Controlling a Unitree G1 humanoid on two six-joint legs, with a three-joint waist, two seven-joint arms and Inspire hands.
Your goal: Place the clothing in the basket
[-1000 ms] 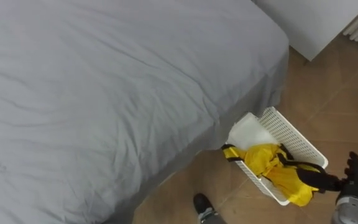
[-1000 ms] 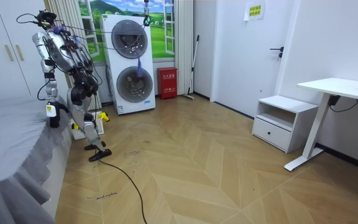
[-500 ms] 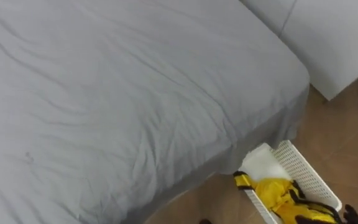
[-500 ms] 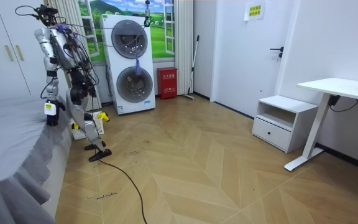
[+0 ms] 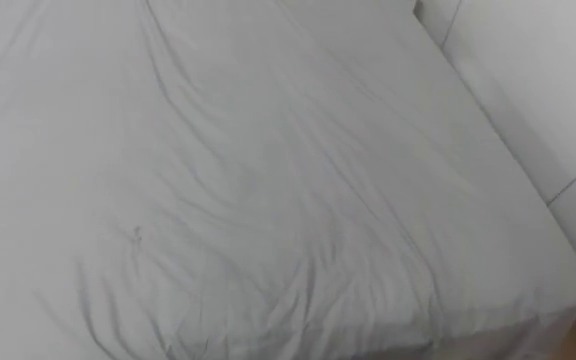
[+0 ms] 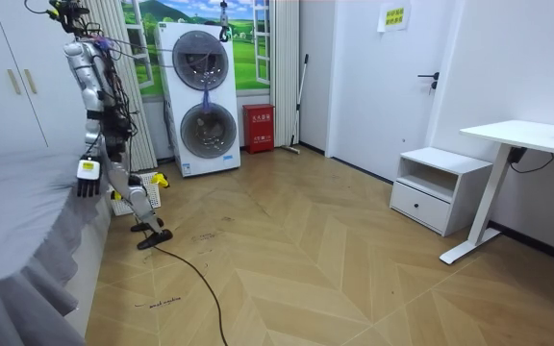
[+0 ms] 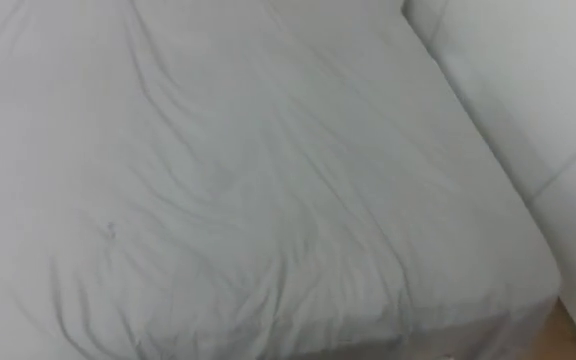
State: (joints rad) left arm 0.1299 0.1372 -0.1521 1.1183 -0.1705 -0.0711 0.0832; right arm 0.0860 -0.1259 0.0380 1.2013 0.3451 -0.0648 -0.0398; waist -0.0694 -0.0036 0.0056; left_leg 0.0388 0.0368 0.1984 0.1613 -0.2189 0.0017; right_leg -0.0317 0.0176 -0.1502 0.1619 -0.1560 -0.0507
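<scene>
Apparently last check: bed (image 5: 218, 180) bare; yellow clothes (image 6: 159, 179) at basket (image 6: 148, 192) by robot's legs. One robot hand (image 6: 87, 185) hangs at bed edge; which side, what grip, cannot tell. Next, you scan bed for leftovers.

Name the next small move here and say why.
Probably pan the head along the grey bed before reaching. No clothes lie on the part in view, and the basket by the robot's feet already holds a yellow garment.
</scene>
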